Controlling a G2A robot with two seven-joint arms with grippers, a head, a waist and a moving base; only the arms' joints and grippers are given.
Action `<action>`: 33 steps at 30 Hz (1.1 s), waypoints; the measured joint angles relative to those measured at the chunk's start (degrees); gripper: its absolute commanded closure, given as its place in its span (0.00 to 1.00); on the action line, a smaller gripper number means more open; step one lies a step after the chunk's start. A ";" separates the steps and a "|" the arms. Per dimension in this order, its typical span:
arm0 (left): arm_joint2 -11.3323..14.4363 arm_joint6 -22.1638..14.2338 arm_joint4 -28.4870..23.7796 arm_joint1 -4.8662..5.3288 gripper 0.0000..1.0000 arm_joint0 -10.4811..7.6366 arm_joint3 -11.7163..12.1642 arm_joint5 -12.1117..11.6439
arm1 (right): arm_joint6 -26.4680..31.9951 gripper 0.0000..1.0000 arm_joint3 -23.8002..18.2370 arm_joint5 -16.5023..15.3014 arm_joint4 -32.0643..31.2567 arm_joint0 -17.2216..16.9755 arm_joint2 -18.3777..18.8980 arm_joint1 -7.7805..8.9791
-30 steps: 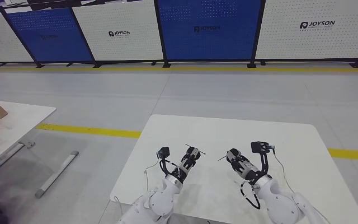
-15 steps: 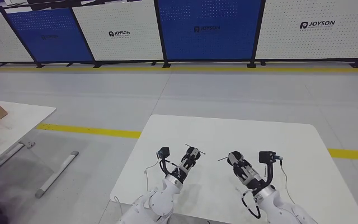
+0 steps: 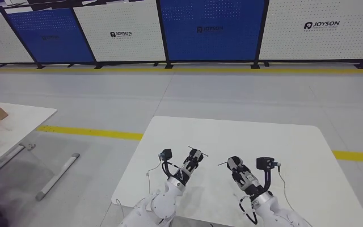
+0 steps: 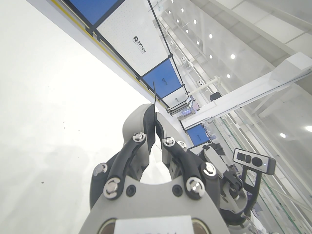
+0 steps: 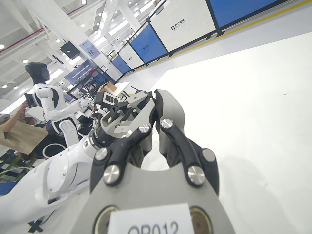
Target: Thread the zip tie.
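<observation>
1. Left gripper [image 4: 154, 120] clamps zip tie [image 4: 154, 93], tail past its tips.
2. Right gripper [image 5: 154, 103], near left gripper, pinched shut, apparently on a separate tie.
3. Risk: floppy tail misses the head.

Factory hall — pegboard partitions [image 3: 119, 48], yellow floor line [image 3: 91, 132], high lit ceiling [image 4: 219, 13].

White table [image 3: 272, 136] under left claw [image 3: 198, 151]. Grey floor [image 3: 170, 91] beyond it, two yellow lines [image 3: 91, 132] across. Blue and white pegboard panels [image 3: 212, 28] far ahead of claw, black-framed. Well off to claw's left, second table [image 3: 22, 119]. Round ceiling lamps [image 4: 232, 56] overhead, white beams [image 4: 256, 86].
</observation>
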 measured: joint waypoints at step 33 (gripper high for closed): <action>1.67 -0.08 7.49 -0.08 1.00 0.27 0.13 -0.71 | -2.96 1.00 4.96 1.09 13.89 4.42 1.33 -2.38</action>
